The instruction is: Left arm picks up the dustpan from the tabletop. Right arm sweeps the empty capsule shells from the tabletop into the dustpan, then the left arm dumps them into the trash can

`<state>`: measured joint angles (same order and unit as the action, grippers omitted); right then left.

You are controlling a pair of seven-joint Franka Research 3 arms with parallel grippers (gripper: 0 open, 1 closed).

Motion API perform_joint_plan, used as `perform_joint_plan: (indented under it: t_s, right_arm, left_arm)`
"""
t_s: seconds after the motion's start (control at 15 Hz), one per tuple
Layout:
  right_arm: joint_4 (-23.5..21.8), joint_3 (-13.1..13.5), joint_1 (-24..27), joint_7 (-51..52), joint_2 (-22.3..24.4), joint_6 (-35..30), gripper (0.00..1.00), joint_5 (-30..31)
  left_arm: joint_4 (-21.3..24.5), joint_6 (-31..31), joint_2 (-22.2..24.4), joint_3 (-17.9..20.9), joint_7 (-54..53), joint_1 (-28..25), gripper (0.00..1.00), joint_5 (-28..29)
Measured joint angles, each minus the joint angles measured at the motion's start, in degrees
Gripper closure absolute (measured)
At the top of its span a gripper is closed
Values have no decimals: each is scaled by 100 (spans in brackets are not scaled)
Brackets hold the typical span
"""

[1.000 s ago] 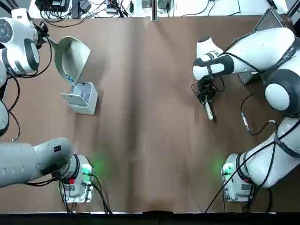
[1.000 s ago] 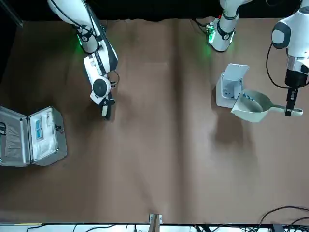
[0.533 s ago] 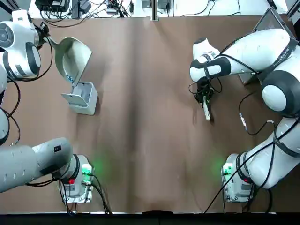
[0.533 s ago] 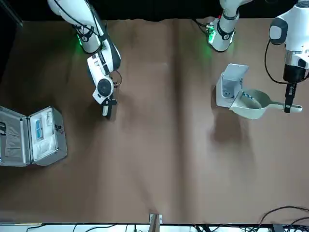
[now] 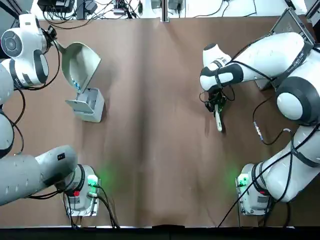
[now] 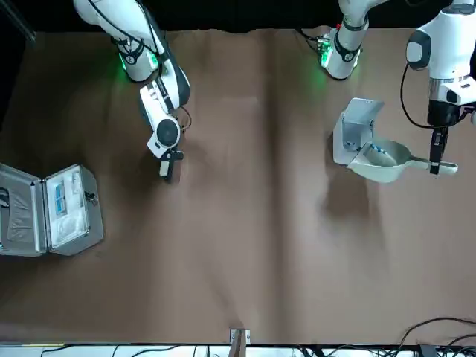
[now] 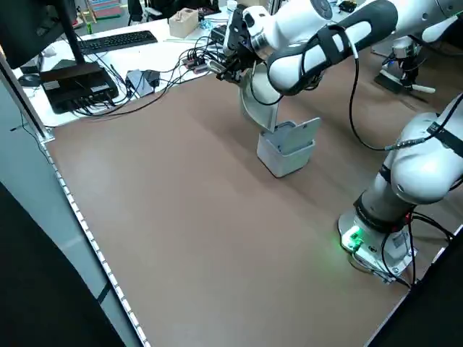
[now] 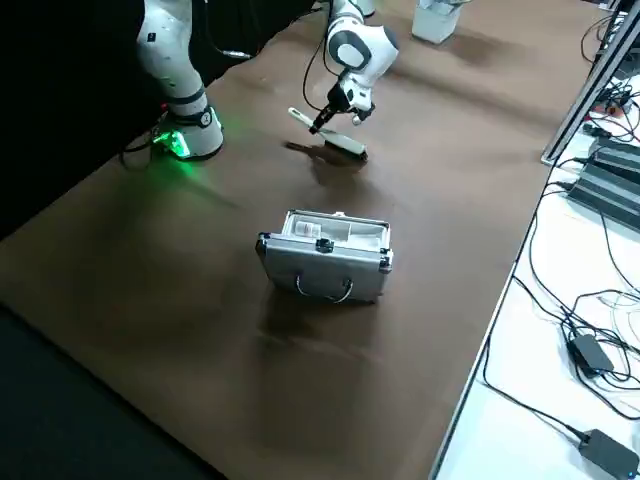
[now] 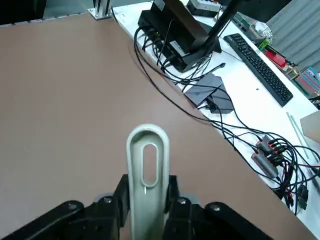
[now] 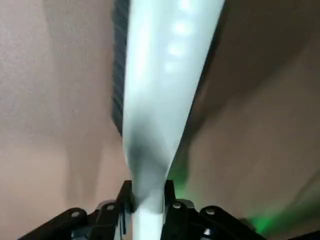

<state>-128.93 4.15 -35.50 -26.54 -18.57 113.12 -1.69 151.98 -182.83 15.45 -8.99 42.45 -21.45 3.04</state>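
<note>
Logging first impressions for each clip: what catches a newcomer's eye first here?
Probably the left gripper tipping the dustpan over the open trash can at the table's far left. Next, the right gripper holding a white brush low over the tabletop; an open silver case sits beyond it.

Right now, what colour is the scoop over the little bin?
Cream-white; the dustpan shows best in the front view.

counter (image 5: pixel 150 150): matte brown
dustpan (image 5: pixel 80 62): cream-white, with tiny pale blue capsule shells (image 6: pixel 379 149) inside
trash can (image 5: pixel 89 103): light grey
brush (image 5: pixel 218 120): white
case (image 6: pixel 52 208): silver, with a pale blue and white inside
arm bases (image 5: pixel 92 182): green lights
left hand (image 9: pixel 145 200): black
right hand (image 10: pixel 145 202): black
</note>
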Motion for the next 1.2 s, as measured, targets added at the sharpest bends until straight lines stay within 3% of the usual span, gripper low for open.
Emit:
perform_joint_plan:
  t_s: [0.87, 1.13, 1.2]
  right_arm:
    - [64, 8, 1, -17, -12, -7, 51, 1]
    - [83, 21, 17, -22, -12, -8, 22, 1]
    - [83, 23, 20, -22, -12, -8, 22, 1]
  left_arm:
    - [160, -275, 149, -49, -98, -243, 67, 0]
    - [219, -281, 174, -50, -39, -256, 67, 0]
    - [228, -281, 175, -51, 25, -256, 67, 0]
